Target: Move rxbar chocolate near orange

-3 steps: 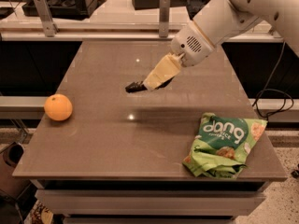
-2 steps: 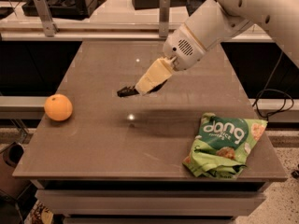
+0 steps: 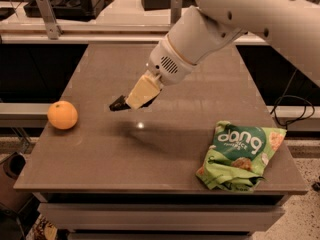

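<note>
rxbar chocolate (image 3: 118, 104): dark flat bar, only one end shows, poking out leftward from the gripper (image 3: 131, 102). It looks lifted off the tabletop (image 3: 165, 154), above the middle, with a soft shadow under it. Jaws clenched on the bar, cream-coloured, pointing down and left. The arm (image 3: 200, 34) comes in from the upper right.

orange (image 3: 62, 115): sits at the left edge of the tabletop, left of the bar and a little nearer the camera. Bar and orange are apart, with bare tabletop between them.

Progress, judged: pick-up done and the bar is in the air, roughly mid-carry. Left to do: cover the remaining gap leftward, lower the bar, set it down just beside the orange without bumping it, let go, pull back.

green dang bag (image 3: 240, 154): crumpled, near the right front corner, well apart from bar and orange, not part of the task.

Counts: one rxbar, one orange, one green bag, one gripper.
</note>
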